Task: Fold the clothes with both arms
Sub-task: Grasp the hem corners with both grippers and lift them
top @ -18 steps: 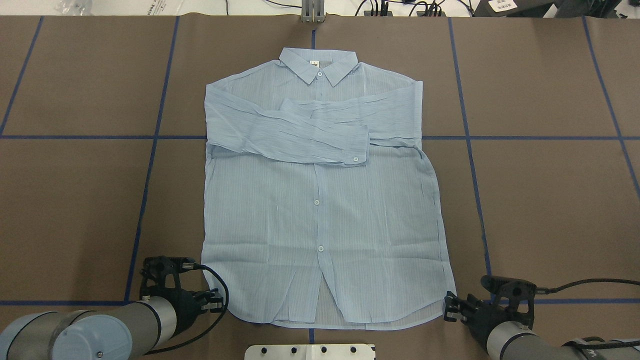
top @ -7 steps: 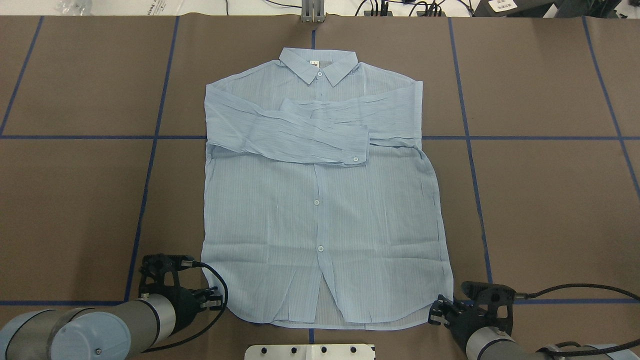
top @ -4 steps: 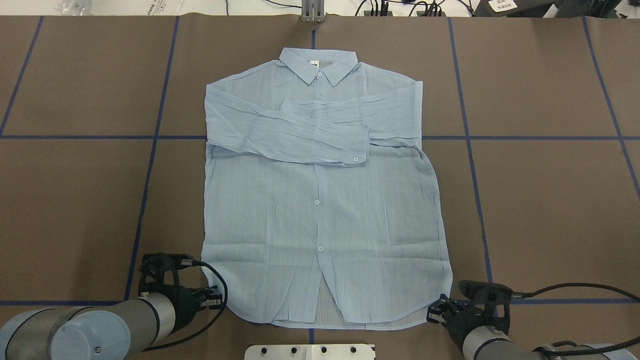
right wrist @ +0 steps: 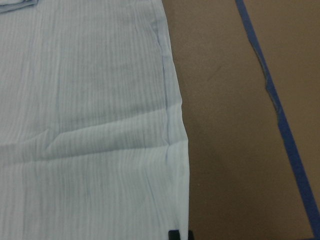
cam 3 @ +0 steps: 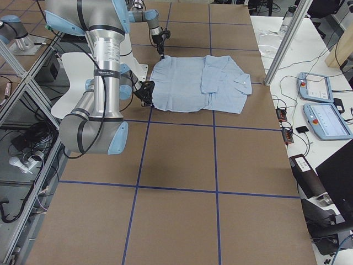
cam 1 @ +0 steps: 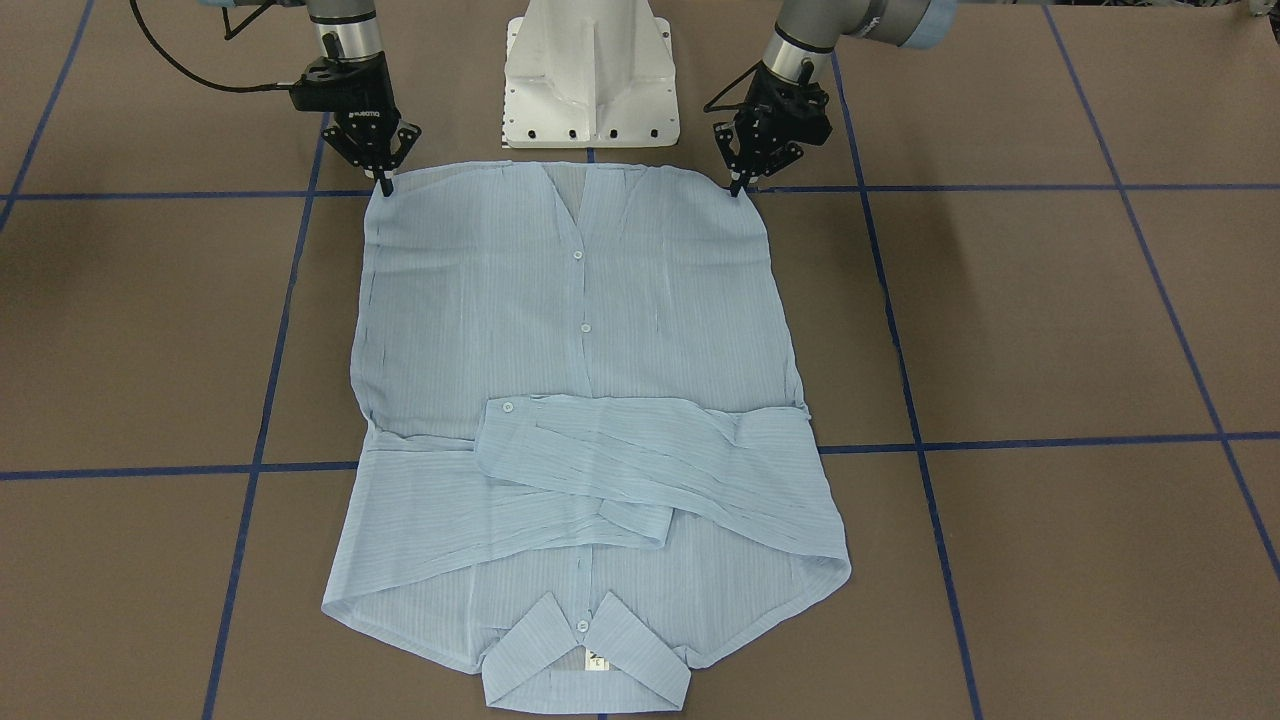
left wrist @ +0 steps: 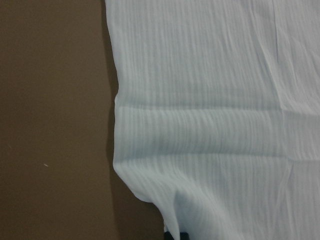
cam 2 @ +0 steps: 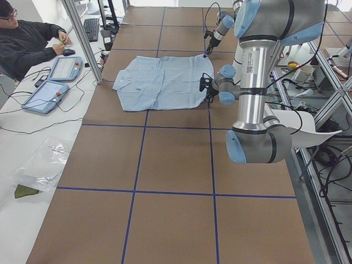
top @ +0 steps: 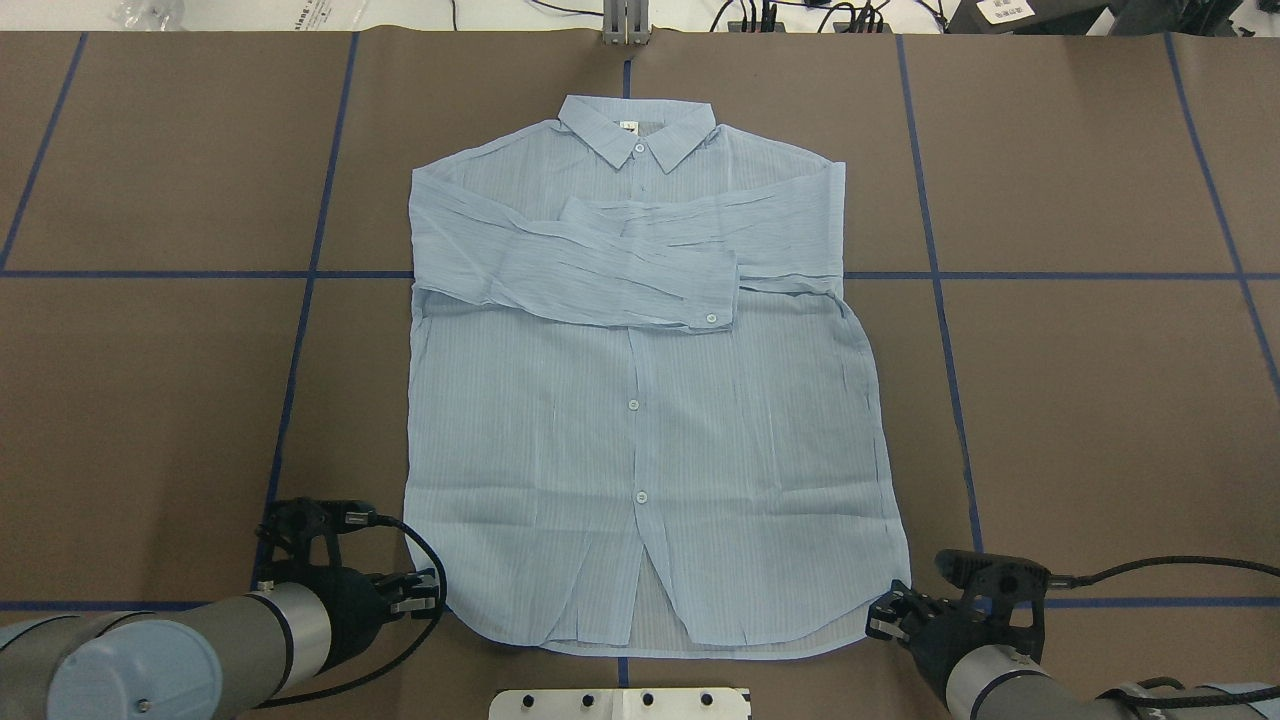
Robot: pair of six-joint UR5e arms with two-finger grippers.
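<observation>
Overhead: left gripper [top: 418, 597] at 7 o'clock, right gripper [top: 880, 622] at 5. The jaws of both look pinched closed on the near hem corners of the shirt [top: 640, 420], each arm equally near its corner. It lies flat on the table [top: 1080, 400], long axis 6–12; thin, sheer, fine-striped, creased; sleeves [top: 600, 265] crossed mid-chest; pointed collar [top: 637, 125] at 12.

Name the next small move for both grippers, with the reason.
Probably raise both grippers slightly, together. The left gripper and right gripper each look closed on a hem corner of the shirt, which lies flat with sleeves crossed over the chest, so the hem seems ready to lift toward the collar.
</observation>
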